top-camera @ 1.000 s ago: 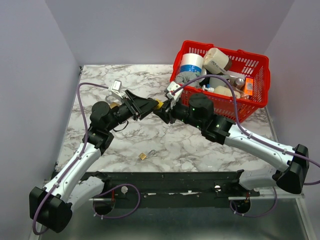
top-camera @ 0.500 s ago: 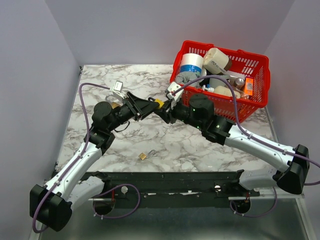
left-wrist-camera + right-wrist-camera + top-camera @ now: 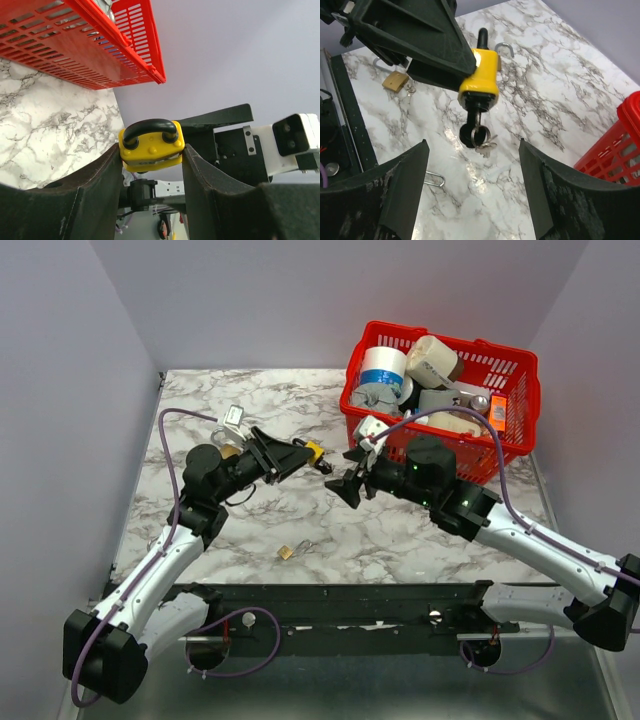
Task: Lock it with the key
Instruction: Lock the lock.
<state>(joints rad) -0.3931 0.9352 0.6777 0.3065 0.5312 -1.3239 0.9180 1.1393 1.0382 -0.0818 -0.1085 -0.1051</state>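
Padlock (image 3: 151,146) — between the left jaws

Glossy yellow plastic padlock (image 3: 481,76); glossy marble-pattern tabletop (image 3: 545,110); red plastic basket (image 3: 75,50).

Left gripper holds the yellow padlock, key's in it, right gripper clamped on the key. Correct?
No: the right gripper is open, clear of the key, per the right wrist view. The left gripper does hold the yellow padlock, key inserted.
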